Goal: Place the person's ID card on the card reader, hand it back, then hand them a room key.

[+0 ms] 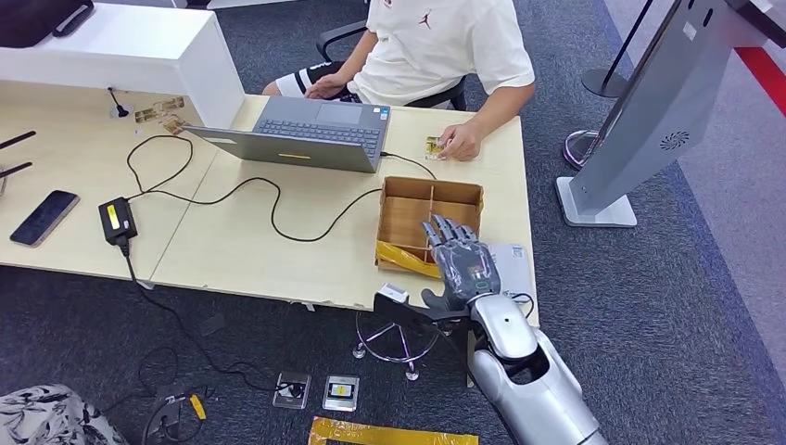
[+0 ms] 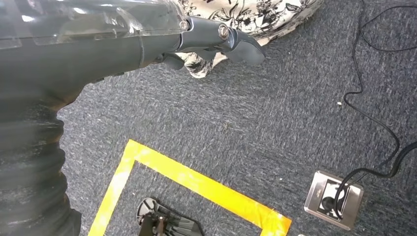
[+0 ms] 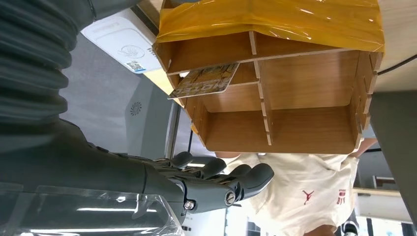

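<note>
My right hand (image 1: 461,260) hovers over the near right corner of the wooden divided box (image 1: 408,215), fingers spread and holding nothing. In the right wrist view the fingers (image 3: 231,179) are extended in front of the box (image 3: 305,123). A patterned card (image 3: 204,81) leans in one of its compartments. The white card reader (image 1: 513,264) lies on the desk just right of the box, partly hidden by my hand; it is also the white device (image 3: 123,42). The person's hand (image 1: 461,142) rests on a small card (image 1: 433,146) at the far desk edge. My left hand (image 2: 216,42) hangs over the carpet, holding nothing.
A laptop (image 1: 306,134) stands behind the box, with cables (image 1: 232,190), a power brick (image 1: 117,220) and a phone (image 1: 44,217) to the left. A grey kiosk (image 1: 649,102) stands right of the desk. Yellow tape (image 2: 196,182) and a floor socket (image 2: 334,199) lie on the carpet.
</note>
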Robot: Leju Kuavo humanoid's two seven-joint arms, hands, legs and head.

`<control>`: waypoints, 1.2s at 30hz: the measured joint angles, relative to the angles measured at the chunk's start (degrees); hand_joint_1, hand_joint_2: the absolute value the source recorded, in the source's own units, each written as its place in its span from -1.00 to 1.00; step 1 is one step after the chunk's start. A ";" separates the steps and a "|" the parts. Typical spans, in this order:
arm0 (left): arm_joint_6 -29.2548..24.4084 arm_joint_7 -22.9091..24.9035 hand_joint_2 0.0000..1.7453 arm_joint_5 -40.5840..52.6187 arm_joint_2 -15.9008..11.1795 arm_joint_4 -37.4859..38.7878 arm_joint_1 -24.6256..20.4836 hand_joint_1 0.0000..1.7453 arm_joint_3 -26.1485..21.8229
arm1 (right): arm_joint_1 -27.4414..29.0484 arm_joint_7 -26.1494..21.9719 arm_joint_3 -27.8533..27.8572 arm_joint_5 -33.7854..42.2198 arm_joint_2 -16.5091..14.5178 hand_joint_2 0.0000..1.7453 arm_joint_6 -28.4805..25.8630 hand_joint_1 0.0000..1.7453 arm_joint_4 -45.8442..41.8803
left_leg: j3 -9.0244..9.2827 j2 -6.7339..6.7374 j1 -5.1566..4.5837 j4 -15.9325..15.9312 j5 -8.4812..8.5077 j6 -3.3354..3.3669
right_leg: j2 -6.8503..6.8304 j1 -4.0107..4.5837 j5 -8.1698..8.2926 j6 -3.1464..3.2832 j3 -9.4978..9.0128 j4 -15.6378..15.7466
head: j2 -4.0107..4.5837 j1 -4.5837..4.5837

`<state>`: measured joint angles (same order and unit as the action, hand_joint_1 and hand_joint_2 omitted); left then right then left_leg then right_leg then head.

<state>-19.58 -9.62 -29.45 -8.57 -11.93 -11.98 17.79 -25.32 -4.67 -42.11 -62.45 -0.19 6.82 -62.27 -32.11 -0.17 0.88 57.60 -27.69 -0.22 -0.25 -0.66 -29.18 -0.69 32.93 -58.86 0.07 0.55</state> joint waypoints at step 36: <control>0.00 1.20 1.00 1.08 0.04 0.00 -0.11 -1.00 0.09 | -7.84 3.78 4.44 -1.72 -1.06 1.00 -11.76 -0.81 19.39 | 0.02 0.02 0.00 0.01 0.00 0.00 | 0.05 0.00 0.00 0.00 0.01 0.00 | 0.00 -0.01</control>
<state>-19.58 -8.41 -28.37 -8.53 -11.93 -12.09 17.88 -33.15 -0.89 -37.67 -64.17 -1.25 -4.95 -42.88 -32.09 -0.15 0.88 57.62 -27.69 -0.22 -0.20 -0.66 -29.18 -0.69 32.94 -58.86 0.07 0.54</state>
